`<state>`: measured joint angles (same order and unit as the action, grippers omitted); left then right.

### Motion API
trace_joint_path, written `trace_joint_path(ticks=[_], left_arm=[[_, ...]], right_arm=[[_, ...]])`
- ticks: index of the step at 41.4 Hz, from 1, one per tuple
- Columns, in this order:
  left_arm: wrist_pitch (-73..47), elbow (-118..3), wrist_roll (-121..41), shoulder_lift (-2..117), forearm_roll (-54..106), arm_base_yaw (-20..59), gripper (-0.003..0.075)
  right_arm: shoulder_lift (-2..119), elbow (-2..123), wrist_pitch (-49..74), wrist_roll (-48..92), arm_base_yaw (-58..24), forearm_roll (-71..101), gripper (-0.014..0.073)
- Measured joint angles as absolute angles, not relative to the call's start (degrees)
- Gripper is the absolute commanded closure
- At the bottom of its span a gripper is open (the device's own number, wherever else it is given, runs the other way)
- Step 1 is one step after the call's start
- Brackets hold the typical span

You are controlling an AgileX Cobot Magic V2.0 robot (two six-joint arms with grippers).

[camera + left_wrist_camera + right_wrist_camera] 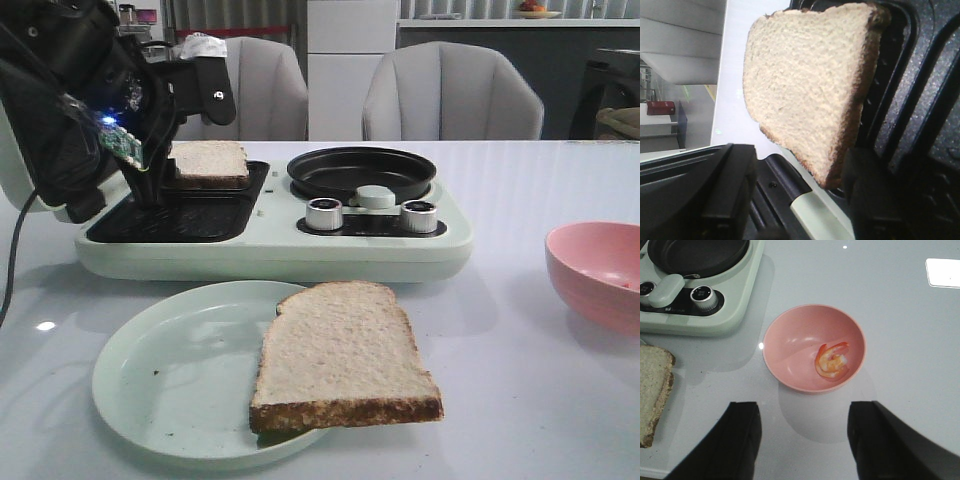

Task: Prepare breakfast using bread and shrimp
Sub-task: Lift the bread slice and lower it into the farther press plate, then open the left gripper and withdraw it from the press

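Note:
One bread slice (210,160) lies at the back of the black grill plate (180,215); it also shows in the left wrist view (810,85). My left gripper (180,140) is open around its corner, with wide-apart jaws (800,200) and the crust next to one finger. The second bread slice (345,355) lies on the pale green plate (160,370), overhanging its right rim. One orange-pink shrimp (831,360) lies in the pink bowl (790,325). My right gripper (802,440) is open and empty above the table just short of that bowl.
The pale green breakfast maker (270,250) holds the grill on its left, a black round pan (360,170) on its right and two knobs (323,213). The pink bowl (600,270) stands to the right of the breakfast maker. Two chairs stand behind the table.

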<state>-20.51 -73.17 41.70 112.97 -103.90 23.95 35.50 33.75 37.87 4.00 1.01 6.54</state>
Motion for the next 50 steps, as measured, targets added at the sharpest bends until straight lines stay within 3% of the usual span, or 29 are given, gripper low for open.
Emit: trace_joint_path(ticks=[12, 24, 33, 50], left_arm=[[-24.87, -66.01, 41.65, 101.97, -94.25, 28.88, 0.0284], [-41.75, -65.57, 24.17, 90.72, -50.47, 41.25, 0.0284], [-48.55, -65.19, 22.67, 78.21, -31.50, 47.22, 0.0284], [-49.66, -52.55, 22.47, 51.96, -20.32, 54.58, 0.0284]], right_arm=[[35.50, 33.75, 37.87, 3.93, 1.01, 6.54, 0.0094], [35.50, 33.75, 37.87, 3.93, 1.01, 6.54, 0.0094], [35.50, 33.75, 37.87, 3.93, 1.01, 6.54, 0.0094], [35.50, 33.75, 37.87, 3.93, 1.01, 6.54, 0.0094]])
